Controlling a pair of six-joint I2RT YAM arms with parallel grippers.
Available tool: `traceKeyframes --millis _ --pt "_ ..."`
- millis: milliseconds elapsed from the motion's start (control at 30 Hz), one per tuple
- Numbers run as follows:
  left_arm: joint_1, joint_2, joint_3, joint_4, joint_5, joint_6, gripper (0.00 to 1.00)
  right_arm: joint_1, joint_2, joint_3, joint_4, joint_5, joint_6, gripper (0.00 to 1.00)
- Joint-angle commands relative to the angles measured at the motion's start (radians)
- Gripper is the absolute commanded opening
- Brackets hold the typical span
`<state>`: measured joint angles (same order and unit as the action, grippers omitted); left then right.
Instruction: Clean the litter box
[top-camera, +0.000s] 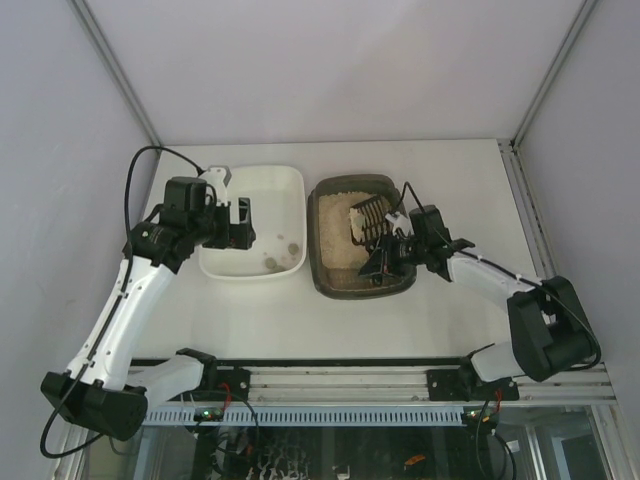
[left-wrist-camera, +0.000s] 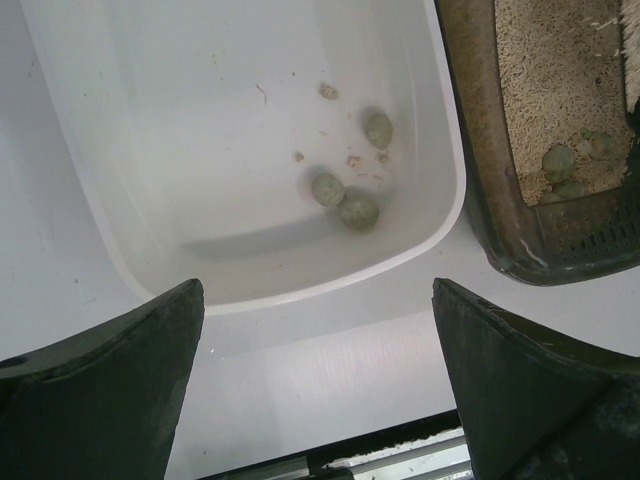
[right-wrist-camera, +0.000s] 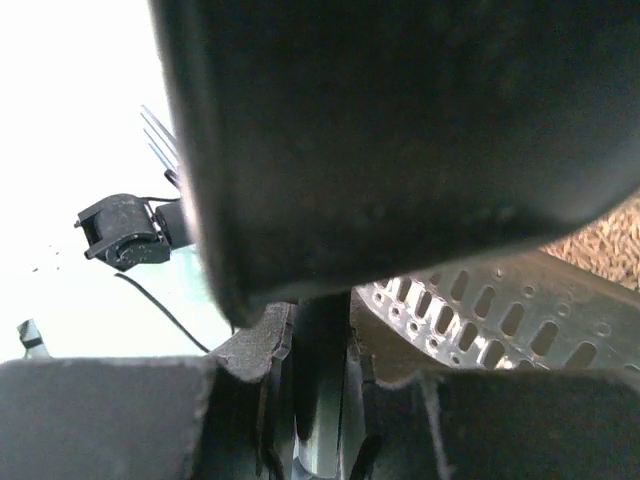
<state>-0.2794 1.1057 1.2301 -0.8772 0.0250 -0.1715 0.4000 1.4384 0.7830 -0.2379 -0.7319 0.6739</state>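
Black plastic, slotted, the scoop (top-camera: 367, 220) is clamped by its handle between the fingers of my right gripper (top-camera: 388, 250); on the right wrist camera the handle runs straight down through the closed jaws and a smooth black part of the scoop fills the top of the view. The blade sits over the beige litter (top-camera: 335, 225), towards the right side of the litter box (top-camera: 335, 280). That brown-grey box stands on the table (top-camera: 450, 320) right of centre, just beside a white tray (top-camera: 250, 274), their long sides close together.

From the left wrist camera I can see a few greenish clumps (left-wrist-camera: 565, 170) lying in the litter at the box's near corner. More clumps (left-wrist-camera: 345, 200) lie on the tray's floor, near the end closest to me.

My left gripper (top-camera: 240, 225) hangs over the tray's left rim with its jaws spread wide and nothing between them; its two dark fingers (left-wrist-camera: 110, 390) frame the tray's near end.
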Motion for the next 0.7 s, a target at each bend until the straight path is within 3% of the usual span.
traceKeyframes --millis 0,100,233,367,433,667 --pt "-0.002 -0.074 -0.054 0.035 -0.023 0.050 1.00 -0.006 -0.102 -0.049 0.416 -0.004 -0.001 0.00" --pt "-0.001 -0.092 -0.076 0.017 -0.031 0.068 1.00 -0.029 -0.071 -0.110 0.640 -0.094 0.038 0.00" --pt "-0.002 -0.110 -0.059 -0.033 -0.093 0.103 1.00 -0.046 0.032 -0.250 1.187 -0.172 0.275 0.00" --pt "-0.002 -0.152 -0.087 -0.035 -0.136 0.127 1.00 -0.042 0.253 -0.305 1.702 -0.166 0.551 0.00" --pt "-0.002 -0.184 -0.107 -0.033 -0.130 0.128 1.00 -0.029 0.318 -0.285 1.742 -0.163 0.598 0.00" --pt "-0.003 -0.234 -0.162 -0.022 -0.156 0.150 1.00 0.029 0.308 -0.287 1.740 -0.109 0.516 0.00"
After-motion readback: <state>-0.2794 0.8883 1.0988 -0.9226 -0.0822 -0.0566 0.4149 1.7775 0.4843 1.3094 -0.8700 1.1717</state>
